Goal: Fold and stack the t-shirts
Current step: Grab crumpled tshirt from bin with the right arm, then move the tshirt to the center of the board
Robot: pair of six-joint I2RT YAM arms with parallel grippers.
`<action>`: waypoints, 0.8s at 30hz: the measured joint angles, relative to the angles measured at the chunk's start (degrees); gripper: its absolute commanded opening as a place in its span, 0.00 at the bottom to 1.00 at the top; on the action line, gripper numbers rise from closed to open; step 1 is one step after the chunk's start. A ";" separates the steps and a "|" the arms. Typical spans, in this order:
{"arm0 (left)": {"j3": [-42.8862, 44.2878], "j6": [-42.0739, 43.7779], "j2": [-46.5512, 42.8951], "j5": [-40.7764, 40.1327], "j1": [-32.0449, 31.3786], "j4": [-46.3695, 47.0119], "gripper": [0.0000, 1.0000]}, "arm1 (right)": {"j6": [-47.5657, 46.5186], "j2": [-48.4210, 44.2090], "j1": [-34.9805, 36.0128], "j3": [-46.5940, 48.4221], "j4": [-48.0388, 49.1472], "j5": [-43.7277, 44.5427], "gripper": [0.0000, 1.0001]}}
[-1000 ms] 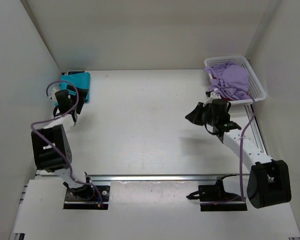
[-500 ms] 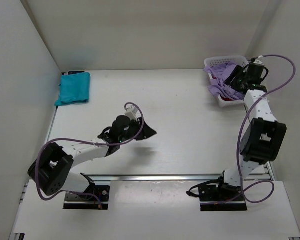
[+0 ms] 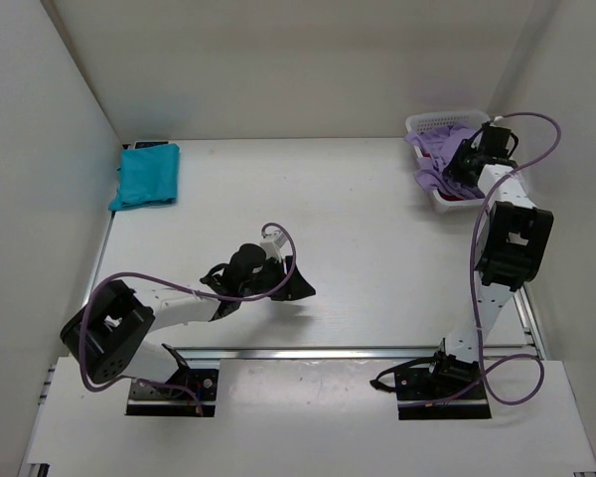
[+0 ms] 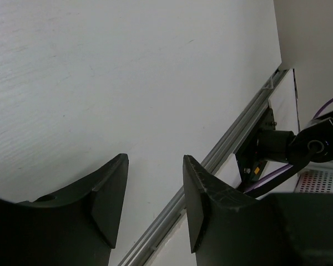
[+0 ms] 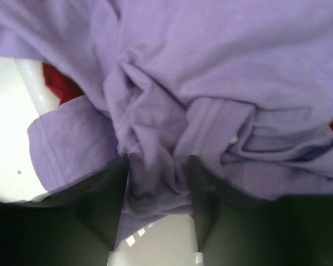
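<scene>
A folded teal t-shirt [image 3: 146,175] lies at the far left of the table. A crumpled light purple t-shirt [image 3: 439,144] [image 5: 211,66] fills the white mesh basket [image 3: 447,119], with a dark red t-shirt [image 5: 58,83] [image 3: 456,197] showing under it. My right gripper [image 3: 455,167] [image 5: 158,160] is down in the basket, open, its fingers on either side of a bunched fold of purple cloth. Over the bare table near its front middle, my left gripper [image 3: 300,288] [image 4: 155,160] is open and holds nothing.
An aluminium rail [image 3: 328,353] [image 4: 233,138] runs along the table's near edge, close to the left gripper. The basket's white rim [image 5: 30,77] stands just left of the right fingers. White walls close in the table on three sides.
The left arm left the teal t-shirt and swung to the table's front middle. The right arm moved from the table into the basket and opened over the purple cloth.
</scene>
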 measured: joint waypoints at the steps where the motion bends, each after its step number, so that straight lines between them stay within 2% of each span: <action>1: 0.00 -0.11 0.44 0.26 0.07 0.26 0.55 | -0.42 0.11 0.39 0.24 -0.13 0.35 0.24; 4: -0.02 -0.17 1.11 0.55 0.31 0.50 0.55 | -1.07 0.09 1.44 0.61 -0.24 1.77 0.09; 8: 0.04 -0.17 1.14 0.74 0.28 0.55 0.56 | -1.25 -1.18 2.36 -0.46 -0.13 4.15 0.00; 12: 1.16 -0.17 1.33 0.92 -0.02 0.20 0.57 | -2.27 -7.43 3.17 -2.54 -1.05 7.72 0.00; 18: 3.96 -0.46 1.29 1.62 -0.42 -0.33 0.57 | -4.15 -26.49 7.34 -2.01 -1.42 10.58 0.00; 24: 4.48 -2.43 -1.66 2.75 4.61 -1.40 0.58 | -3.15 -38.34 14.88 7.98 -1.66 1.46 0.00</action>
